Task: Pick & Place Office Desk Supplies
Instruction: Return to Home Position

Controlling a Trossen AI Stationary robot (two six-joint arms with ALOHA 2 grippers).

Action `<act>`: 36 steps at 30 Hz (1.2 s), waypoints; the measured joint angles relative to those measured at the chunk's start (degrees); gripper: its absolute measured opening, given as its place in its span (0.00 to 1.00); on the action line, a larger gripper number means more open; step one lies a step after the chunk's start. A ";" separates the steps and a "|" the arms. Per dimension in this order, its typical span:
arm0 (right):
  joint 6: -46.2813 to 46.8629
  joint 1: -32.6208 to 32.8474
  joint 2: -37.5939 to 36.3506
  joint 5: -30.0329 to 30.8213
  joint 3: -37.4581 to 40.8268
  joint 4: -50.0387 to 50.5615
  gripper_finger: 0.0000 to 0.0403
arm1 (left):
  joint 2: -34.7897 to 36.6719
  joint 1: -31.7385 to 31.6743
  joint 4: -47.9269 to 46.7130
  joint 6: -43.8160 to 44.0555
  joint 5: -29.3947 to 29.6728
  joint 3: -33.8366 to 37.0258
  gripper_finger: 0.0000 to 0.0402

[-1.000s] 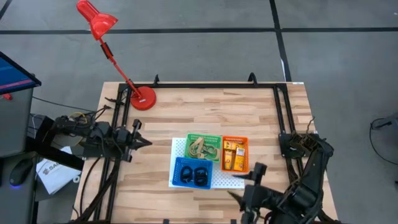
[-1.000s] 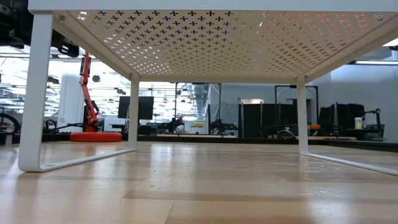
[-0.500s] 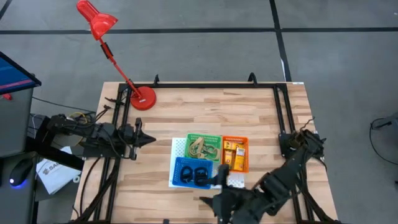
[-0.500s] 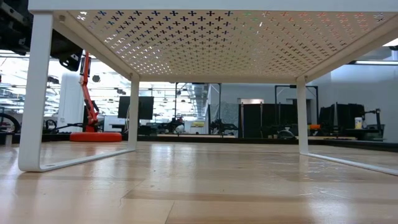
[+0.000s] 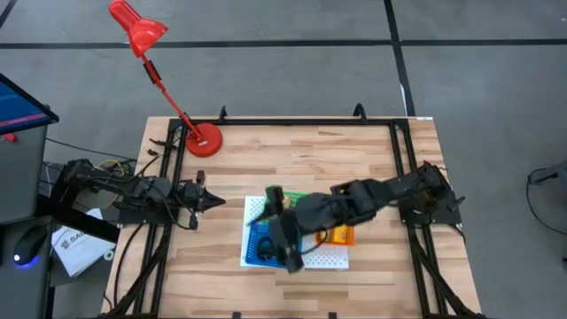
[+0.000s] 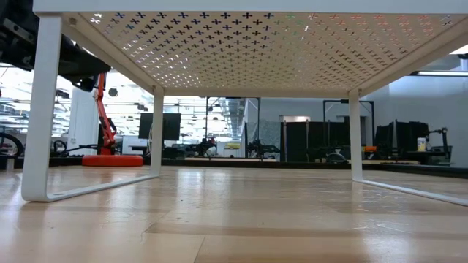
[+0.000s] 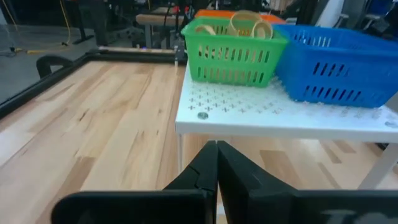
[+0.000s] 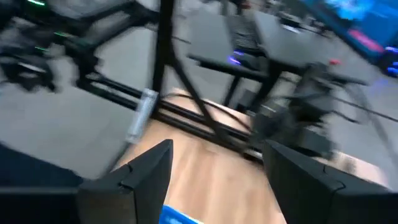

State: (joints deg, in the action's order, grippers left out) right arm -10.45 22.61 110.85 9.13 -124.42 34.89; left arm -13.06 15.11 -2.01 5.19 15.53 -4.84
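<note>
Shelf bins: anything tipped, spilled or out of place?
Nothing stands out: the green bin, blue bin and orange bin sit upright on the white shelf, nothing spilled. The right gripper hangs open above them; the left gripper waits alongside.

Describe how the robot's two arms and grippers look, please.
The left arm and right arm are dark, made of jointed segments; thin cables show near the left base. The left gripper and the right gripper each have two black, flat, angular fingers. I see no markings.
</note>
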 joint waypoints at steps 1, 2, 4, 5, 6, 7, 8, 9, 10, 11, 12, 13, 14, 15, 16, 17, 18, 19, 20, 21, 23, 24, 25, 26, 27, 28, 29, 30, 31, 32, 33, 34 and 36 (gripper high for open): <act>-0.12 -0.50 -0.13 0.82 0.00 0.18 0.61 | -0.31 0.00 -0.11 0.00 -0.02 0.00 0.00; -0.22 -1.18 -0.13 1.42 0.00 0.24 0.61 | -0.57 0.00 -0.21 0.00 0.00 0.00 0.00; -0.25 -2.16 -0.29 1.71 0.03 1.43 0.61 | -1.16 0.00 -0.02 0.00 -0.02 0.00 0.00; -0.25 -2.23 -0.73 1.81 0.16 2.37 0.61 | -1.43 0.00 -0.07 0.01 -0.02 0.00 0.00; -0.23 -2.47 -1.20 1.90 0.22 2.74 0.61 | -1.67 0.00 -0.15 0.01 -0.02 0.00 0.00; -0.21 -2.85 -1.89 1.90 0.14 2.13 0.61 | -1.95 0.00 -0.07 0.01 -0.02 0.00 0.00; -0.21 -3.16 -2.80 1.89 0.11 1.97 0.61 | -2.11 0.00 -0.06 0.00 -0.02 0.00 0.00; -0.06 -3.19 -3.59 1.88 0.05 1.92 0.61 | -2.28 0.00 -0.17 0.02 -0.04 0.00 0.00; 0.15 -3.23 -4.19 1.75 -0.04 1.37 0.61 | -2.53 0.00 -0.04 0.01 -0.04 0.00 0.00; 0.41 -3.09 -4.78 1.68 -0.09 1.36 0.61 | -2.60 0.00 -0.06 0.01 -0.04 0.00 0.00; 0.74 -2.70 -5.19 1.69 -0.08 1.73 0.61 | -2.75 0.00 -0.21 0.00 -0.05 0.00 0.00; 0.83 -2.18 -5.45 1.69 -0.04 1.96 0.61 | -2.91 0.00 -0.05 0.02 -0.07 0.00 0.00; 0.82 -1.48 -5.80 1.87 0.01 2.34 0.61 | -2.95 0.00 -0.04 0.00 -0.07 0.00 0.00; 0.79 -0.75 -6.21 2.64 0.05 2.93 0.61 | -2.95 0.00 -0.14 0.02 -0.06 0.00 0.00; 0.48 -0.10 -6.71 3.48 0.07 3.09 0.61 | -2.95 0.00 -0.09 0.00 -0.07 0.00 0.00; 0.13 0.59 -7.25 4.49 0.04 3.12 0.61 | -2.88 0.02 -0.08 0.01 -0.07 0.00 0.00; 0.06 1.24 -7.97 5.56 0.04 3.36 0.61 | -2.58 0.02 -0.11 0.02 -0.08 0.00 0.00; -0.05 1.79 -8.56 6.22 0.04 3.52 0.61 | -2.11 0.05 -0.13 0.02 -0.11 0.00 0.00; -0.02 2.07 -9.02 6.40 0.03 3.61 0.61 | -1.25 0.16 -0.14 0.02 -0.09 0.00 0.00; 0.20 2.29 -9.40 6.54 0.00 3.72 0.61 | -0.09 0.28 -0.20 0.02 -0.12 0.00 0.00; 0.95 2.89 -9.95 6.76 0.00 3.86 0.61 | 3.24 0.37 -0.19 0.02 -0.31 0.00 0.00; 1.31 3.25 -10.15 6.84 0.00 3.83 0.61 | 5.53 0.27 -0.22 0.02 -0.31 0.02 0.00; 1.48 3.70 -10.37 6.95 0.00 3.83 0.61 | 8.06 0.14 0.07 0.02 -0.31 0.19 0.00; 1.52 4.21 -10.46 7.49 0.00 3.83 0.61 | 11.27 -0.03 0.58 0.01 -0.31 0.69 0.00; 1.51 4.70 -10.51 8.31 0.00 3.84 0.61 | 13.15 -0.20 1.91 0.05 -0.14 1.42 0.00; 1.49 5.21 -10.51 9.21 0.00 3.88 0.61 | 12.93 -0.49 5.33 -0.04 0.16 2.13 0.00; 1.46 5.67 -10.47 10.03 0.01 4.05 0.61 | 13.01 -0.59 8.12 -0.11 0.60 3.39 0.00; 1.42 6.06 -10.36 10.45 0.04 4.15 0.61 | 12.66 -0.63 11.76 -0.05 0.63 4.26 0.00; 1.43 6.18 -10.24 10.49 0.03 4.14 0.61 | 12.41 -0.63 14.95 -0.11 0.71 4.35 0.00; 1.59 6.21 -10.11 10.60 0.02 4.26 0.61 | 12.94 -0.68 15.04 -0.16 0.79 4.27 0.00; 1.80 6.19 -10.01 10.64 0.02 4.63 0.61 | 13.02 -0.85 15.24 -0.19 0.80 4.35 0.00; 2.02 6.19 -9.96 10.66 0.03 5.06 0.61 | 12.99 -1.24 15.53 -0.13 0.63 4.42 0.00; 2.66 6.23 -9.78 10.69 0.02 6.38 0.61 | 13.07 -2.34 17.91 -0.17 0.55 4.42 0.00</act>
State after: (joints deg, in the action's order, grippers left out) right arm -7.79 28.84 101.06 19.82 -124.40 41.26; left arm 0.01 12.77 15.90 5.02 16.08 -0.43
